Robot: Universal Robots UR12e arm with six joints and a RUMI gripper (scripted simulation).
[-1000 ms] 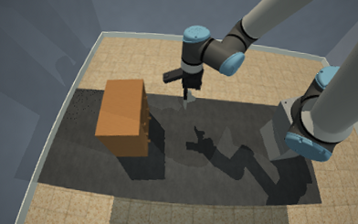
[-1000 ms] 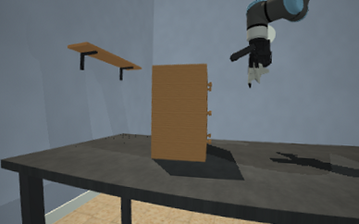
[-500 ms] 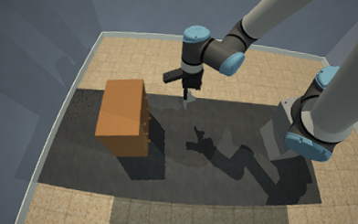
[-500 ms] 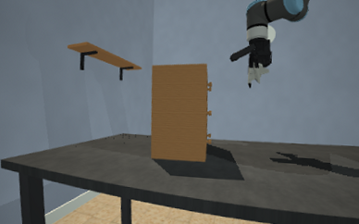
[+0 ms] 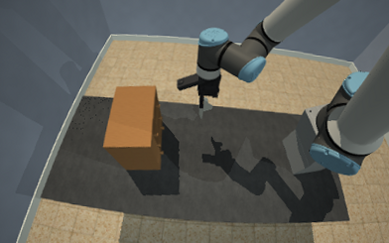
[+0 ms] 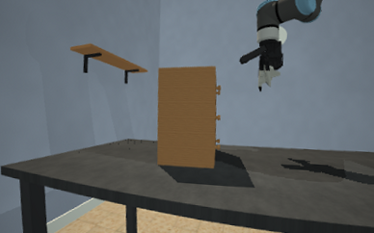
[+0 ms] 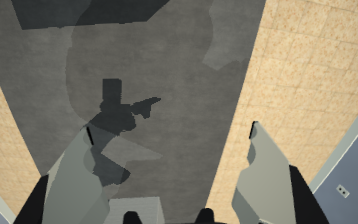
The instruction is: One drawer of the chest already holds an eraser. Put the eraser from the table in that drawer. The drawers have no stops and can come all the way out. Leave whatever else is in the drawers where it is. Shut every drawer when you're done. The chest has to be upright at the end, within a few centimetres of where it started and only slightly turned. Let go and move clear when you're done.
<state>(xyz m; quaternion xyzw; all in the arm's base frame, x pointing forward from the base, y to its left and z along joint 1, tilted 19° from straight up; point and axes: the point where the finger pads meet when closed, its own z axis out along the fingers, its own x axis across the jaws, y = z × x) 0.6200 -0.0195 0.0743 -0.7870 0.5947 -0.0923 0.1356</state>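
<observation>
One gripper [image 6: 267,76] hangs above the dark table [image 6: 307,196], jaws spread wide and holding nothing. I see the wooden chest [image 5: 135,125] upright beside it, all drawers shut. I cannot find the eraser in any view.

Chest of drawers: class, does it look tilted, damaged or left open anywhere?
Nothing stands out. The chest stands upright on the table, and its knobs line up flush, so the drawers look shut. The gripper hangs open and holds nothing, above and apart from it.
</observation>
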